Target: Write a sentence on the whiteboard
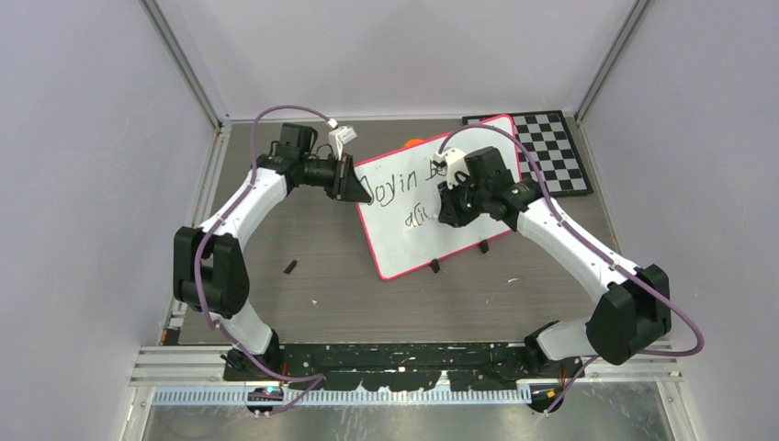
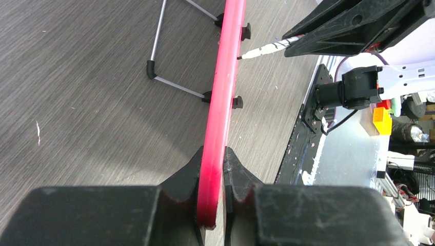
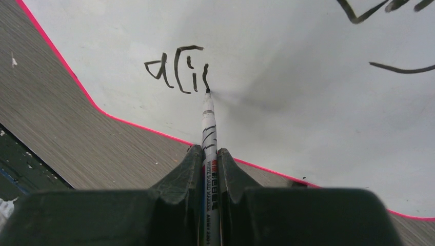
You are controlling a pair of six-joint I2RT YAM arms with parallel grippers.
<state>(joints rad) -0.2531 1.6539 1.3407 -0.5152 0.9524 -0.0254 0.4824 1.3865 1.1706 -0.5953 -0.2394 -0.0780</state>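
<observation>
The white, striped marker (image 3: 209, 123) is gripped tight between the black fingers of the right gripper (image 3: 208, 154). Its tip is pressed just ahead to the smooth whiteboard (image 3: 308, 113), at the last stroke of the sentence (image 3: 177, 69). The board's glossy pink-red rim is clamped edge-on in the left gripper (image 2: 212, 164). Both arms are bent at the elbow above the wood-grain table (image 1: 303, 276).

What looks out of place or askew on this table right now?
The whiteboard sits skewed to the table edges, and its far corner overlaps the checkerboard in the top view. A small black piece lies loose on the table left of the board, possibly a marker cap. Nothing looks spilled or damaged.
</observation>
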